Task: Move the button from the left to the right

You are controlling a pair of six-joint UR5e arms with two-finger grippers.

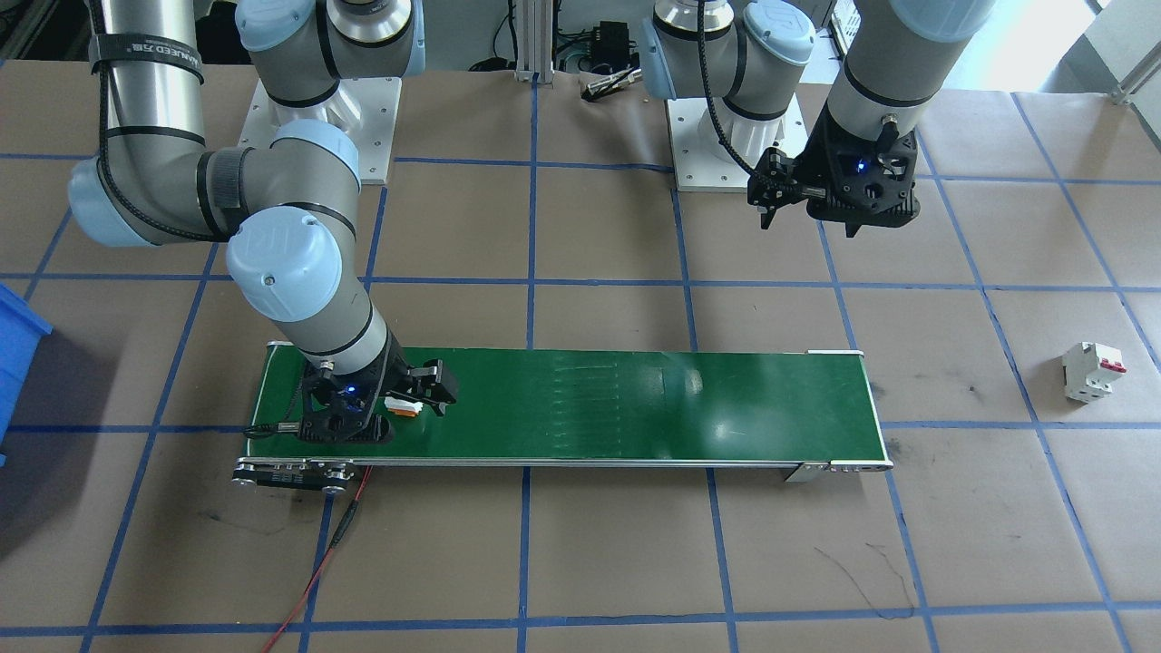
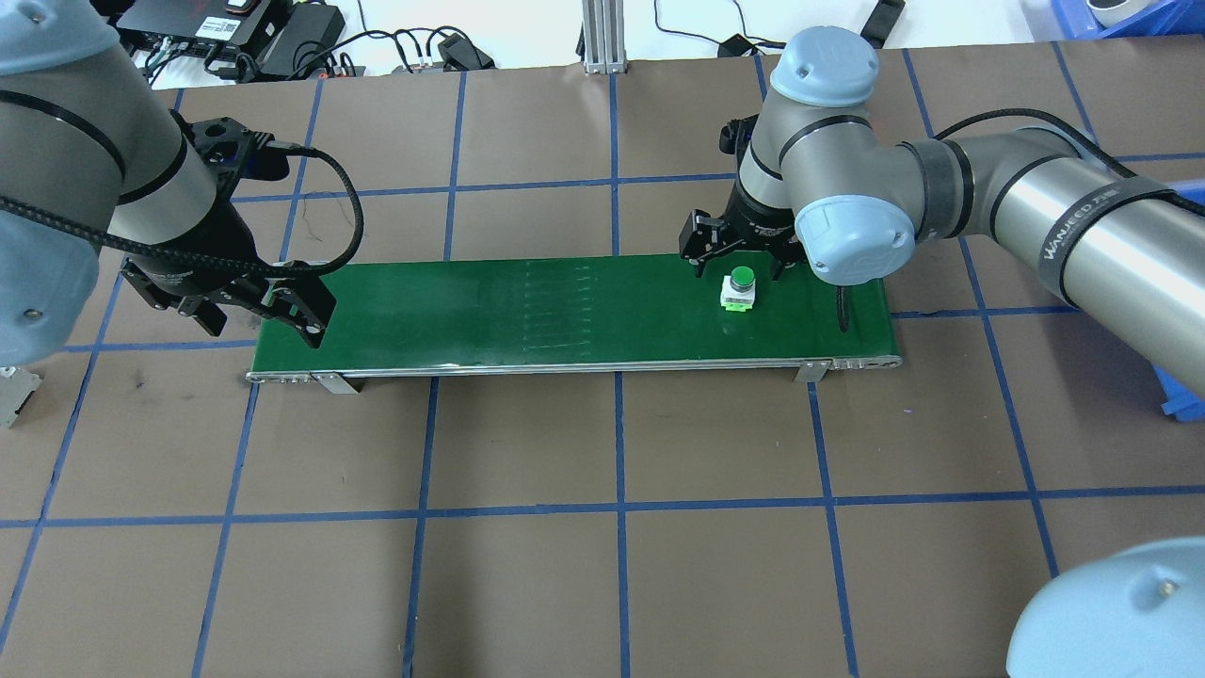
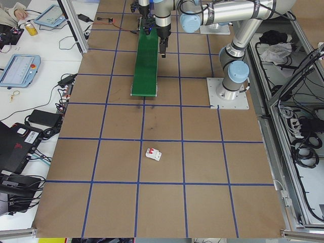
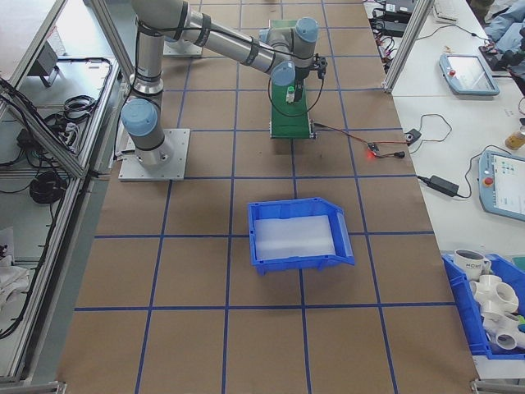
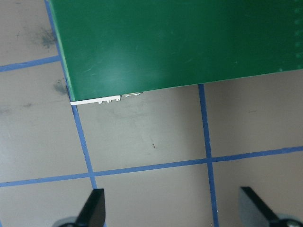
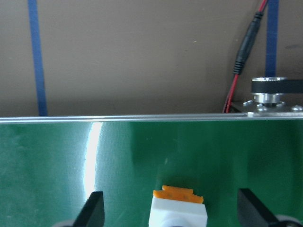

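The conveyor belt (image 2: 565, 315) is taken as landmark. The button (image 2: 740, 287) is seen standing on the belt's surface near its right end (robot's right), green cap up, white body below, orange base visible in the right wrist view (image 6: 178, 194).

The right gripper (image 2: 734, 254) is positioned directly over/around the button: in the wrist view the two fingertips (image 6: 93, 208) are spread wide, w/ the button between them and clear gaps on both sides, so no contact is judged yet. The fingers straddle the button along the belt's length; the blocky body sits roughly centred, slightly toward neither pad. Whether the button is being approached or has just been let go can't be told from this moment alone.

The left gripper (image 2: 259, 301) hangs at the belt's left end, jaws wide, nothing held; only belt corner and paper-covered table (image 5: 142, 142) are shown in its wrist view. It is well apart from the button, so the right arm is by far the nearer.

A white circuit breaker (image 1: 1093, 370) lies off the belt, beyond its left end.
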